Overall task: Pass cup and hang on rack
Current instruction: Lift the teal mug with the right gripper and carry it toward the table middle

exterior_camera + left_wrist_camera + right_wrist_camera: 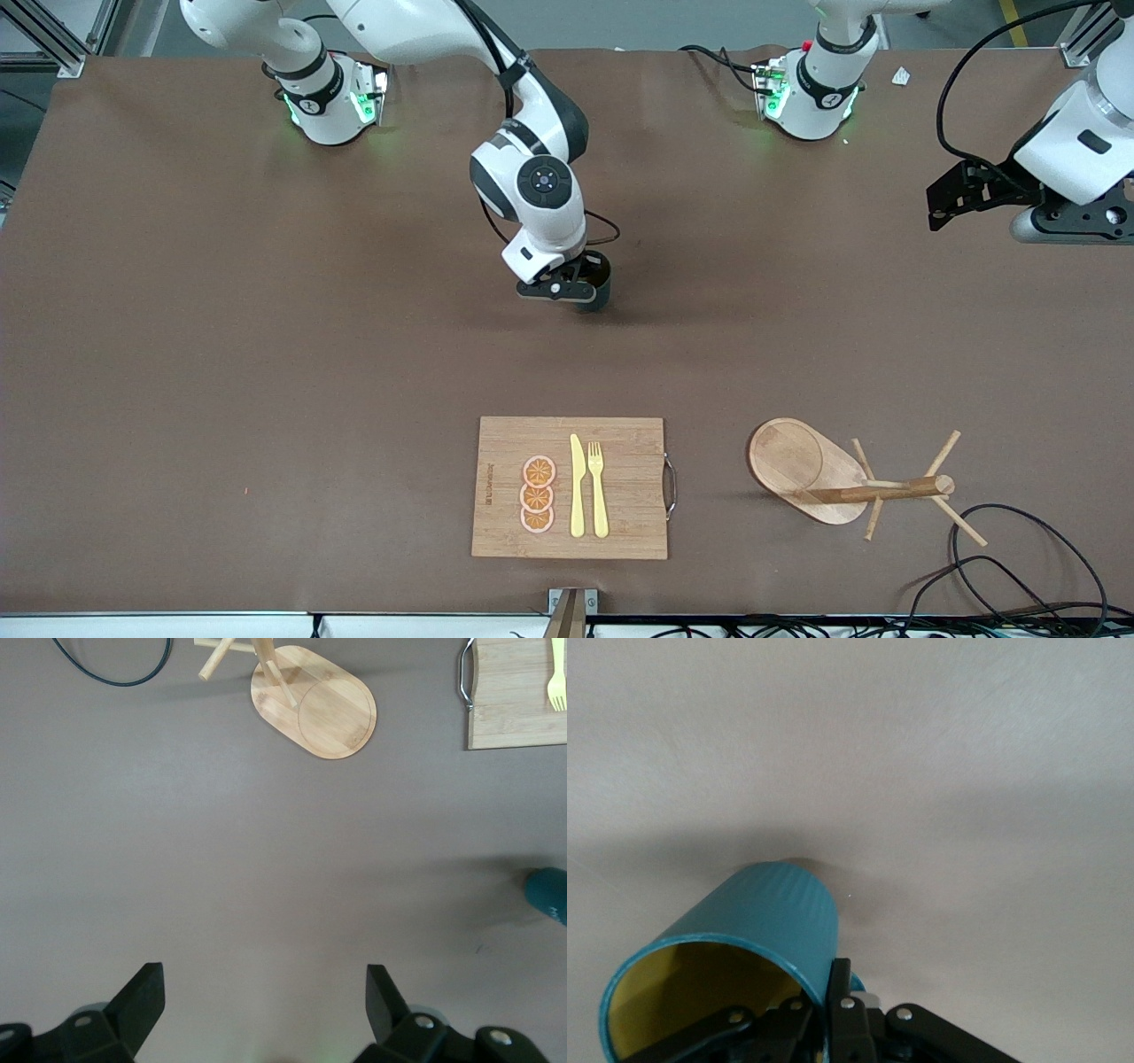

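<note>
Brown matte table (266, 372) fills the front view, with both arm bases along its top edge and black cables (1019, 567) trailing at the corner nearest the camera, toward the left arm's end.

Right gripper (580, 288) sits low over the middle of the table, arm reaching down from its base. Its fingers are clamped on the cup (599, 282), pinching the rim wall close to the small handle. Right wrist view: the cup (744, 948) is teal with fine ribbing outside and yellow inside, mouth tipped toward the camera. Whether its bottom touches the table or hangs just above it, I cannot tell; a dark shadow lies right under it.

Left gripper (952, 199) waits raised over the left arm's end of the table, holding nothing. Left wrist view shows the left gripper (266, 997) with its two black fingers (142, 997) spread wide, bare table between them; the cup (549, 895) shows at the frame edge.

Rack (850, 483) stands near the front camera toward the left arm's end: oval wooden base, central post, thin angled pegs, nothing hung on it. Same rack (319, 700) appears in the left wrist view.

Bamboo cutting board (571, 487) lies beside the rack, well apart from the cup and nearer the front camera. On it: three orange slices (538, 494), a yellow knife (577, 486) and a yellow fork (598, 487), side by side.
</note>
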You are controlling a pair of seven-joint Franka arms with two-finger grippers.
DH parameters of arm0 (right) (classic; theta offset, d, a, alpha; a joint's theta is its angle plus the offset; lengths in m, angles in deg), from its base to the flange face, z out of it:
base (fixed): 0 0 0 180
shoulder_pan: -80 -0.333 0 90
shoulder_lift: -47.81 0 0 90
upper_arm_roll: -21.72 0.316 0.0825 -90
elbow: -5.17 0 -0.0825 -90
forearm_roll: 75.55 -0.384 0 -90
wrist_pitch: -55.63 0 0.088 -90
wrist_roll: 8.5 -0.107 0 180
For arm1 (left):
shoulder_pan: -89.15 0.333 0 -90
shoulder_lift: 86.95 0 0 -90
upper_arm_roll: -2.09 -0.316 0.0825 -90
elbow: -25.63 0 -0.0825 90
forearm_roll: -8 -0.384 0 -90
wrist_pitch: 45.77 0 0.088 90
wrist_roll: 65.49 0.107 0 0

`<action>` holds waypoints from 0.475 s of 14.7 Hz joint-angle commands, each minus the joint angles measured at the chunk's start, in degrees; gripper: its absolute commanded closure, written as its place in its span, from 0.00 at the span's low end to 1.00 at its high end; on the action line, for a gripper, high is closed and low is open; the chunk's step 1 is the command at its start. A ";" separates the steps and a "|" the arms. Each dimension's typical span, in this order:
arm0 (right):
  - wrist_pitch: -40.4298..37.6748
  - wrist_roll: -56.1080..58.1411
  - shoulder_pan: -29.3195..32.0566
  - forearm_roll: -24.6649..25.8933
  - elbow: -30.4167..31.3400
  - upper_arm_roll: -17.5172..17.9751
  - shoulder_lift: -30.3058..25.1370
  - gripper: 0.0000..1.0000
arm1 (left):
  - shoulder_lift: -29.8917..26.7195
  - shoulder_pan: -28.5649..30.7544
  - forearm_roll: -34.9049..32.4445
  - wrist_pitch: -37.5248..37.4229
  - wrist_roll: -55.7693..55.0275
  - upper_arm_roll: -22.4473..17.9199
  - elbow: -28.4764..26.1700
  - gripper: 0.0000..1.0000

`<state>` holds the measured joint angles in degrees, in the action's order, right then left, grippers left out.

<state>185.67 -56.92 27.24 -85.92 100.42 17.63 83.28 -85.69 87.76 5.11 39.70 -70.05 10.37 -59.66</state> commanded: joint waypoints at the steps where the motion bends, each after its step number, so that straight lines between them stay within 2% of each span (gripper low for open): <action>1: -0.14 -2.20 -0.93 -0.35 -2.61 -0.66 2.06 0.98 | 0.50 0.17 1.22 0.13 0.86 -0.02 1.18 0.00; 3: -0.14 -2.20 -0.93 -0.35 -2.70 -0.66 2.32 0.95 | 0.50 0.08 1.22 0.31 0.95 0.07 1.10 0.00; 5: -0.31 -1.51 -0.67 -0.18 -2.70 -0.66 2.32 0.84 | 1.28 -0.36 1.22 0.40 0.86 0.07 1.18 0.00; 7: -0.23 -1.50 -0.67 -0.18 -2.79 -0.66 2.32 0.55 | 1.99 -0.54 1.22 0.66 0.86 0.07 1.45 0.00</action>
<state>185.69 -57.97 26.81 -85.92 98.60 17.30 85.22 -85.15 87.44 5.17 40.07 -70.03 10.49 -59.66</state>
